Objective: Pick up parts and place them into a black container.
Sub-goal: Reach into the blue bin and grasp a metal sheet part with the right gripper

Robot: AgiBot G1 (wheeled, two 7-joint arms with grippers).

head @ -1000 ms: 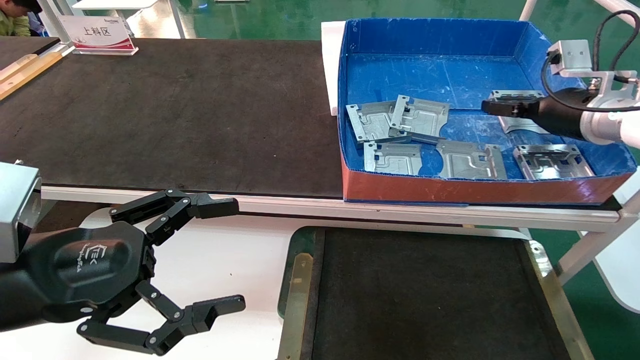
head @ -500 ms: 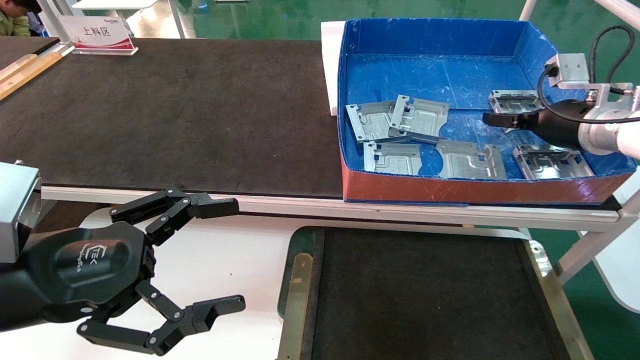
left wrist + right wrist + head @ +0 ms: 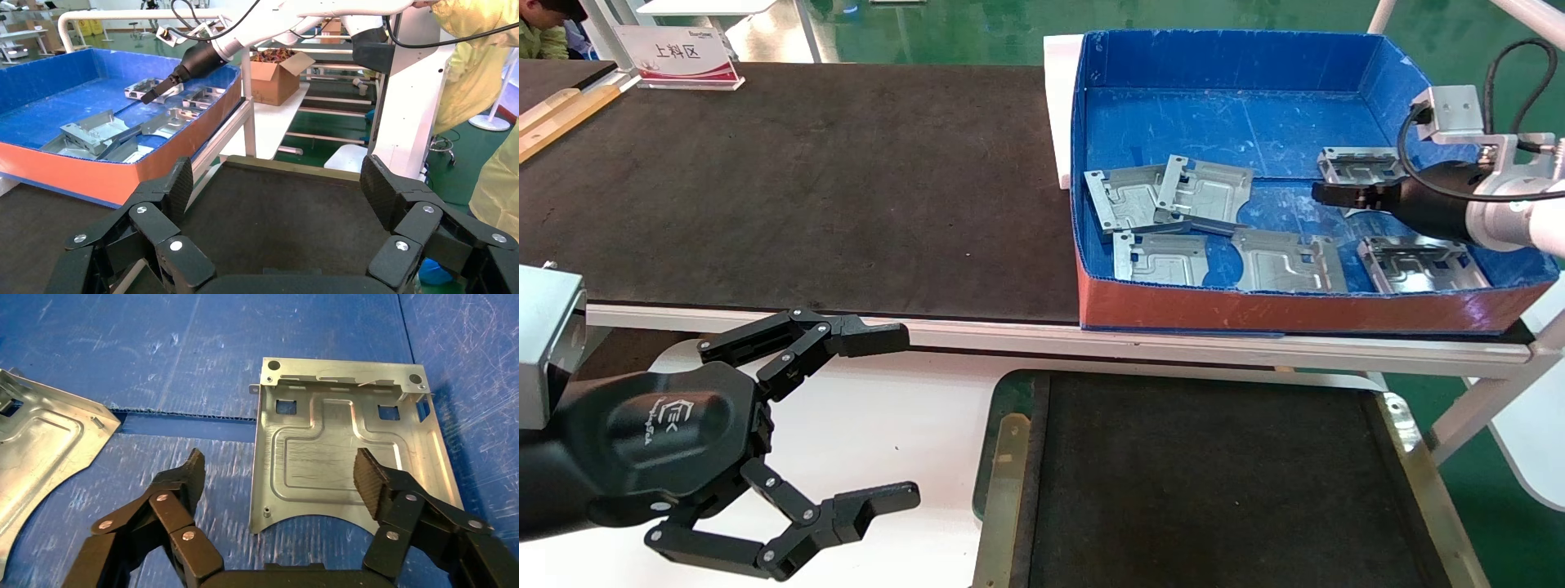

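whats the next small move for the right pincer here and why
Probably lower the right pincer and shift it sideways to centre on the part, then close. It is open above the plate in the blue box, one finger over the plate and one off its edge. The black container holds nothing; the left pincer sits open.

Far plate [image 3: 1357,166] partly behind right pincer [image 3: 1324,195].

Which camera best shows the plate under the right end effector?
Right wrist view: the plate sits right of centre, partly under the right finger. In the head view the arm hides most of it; the left wrist view shows it small and distant.
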